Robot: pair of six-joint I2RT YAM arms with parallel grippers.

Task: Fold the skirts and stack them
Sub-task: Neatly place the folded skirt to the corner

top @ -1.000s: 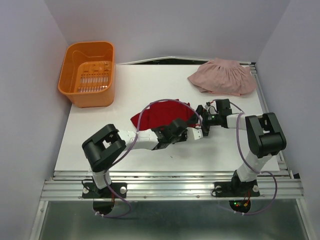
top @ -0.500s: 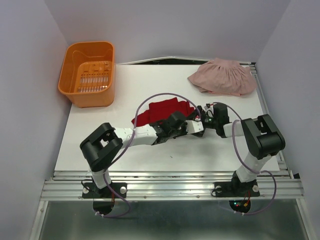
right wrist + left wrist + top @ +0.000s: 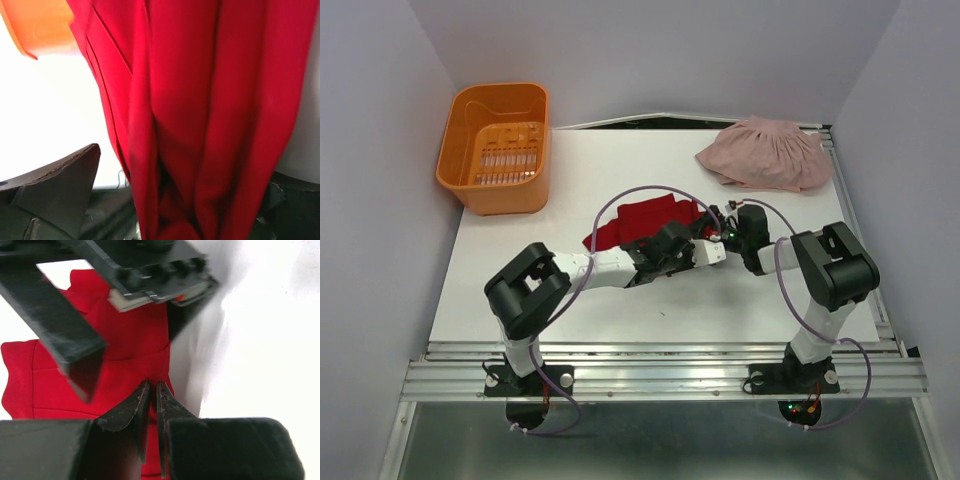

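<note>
Overhead view of a white table (image 3: 570,170). The deep red skirt (image 3: 640,222) lies at its middle, bunched into a compact, uneven shape, and both arms reach in at its right edge. The left gripper (image 3: 152,390) has its jaws pressed almost together at the hem; whether cloth is nipped between them cannot be told. The right gripper (image 3: 182,165) has its jaws spread wide, with red pleats filling the space between. The pale pink skirt (image 3: 767,152) sits loosely heaped at the far right corner, well apart from the red one. An orange basket (image 3: 498,140) stands far left. The task looks early: the red fold is unfinished, the pink skirt is unfolded, and nothing is stacked.
</note>
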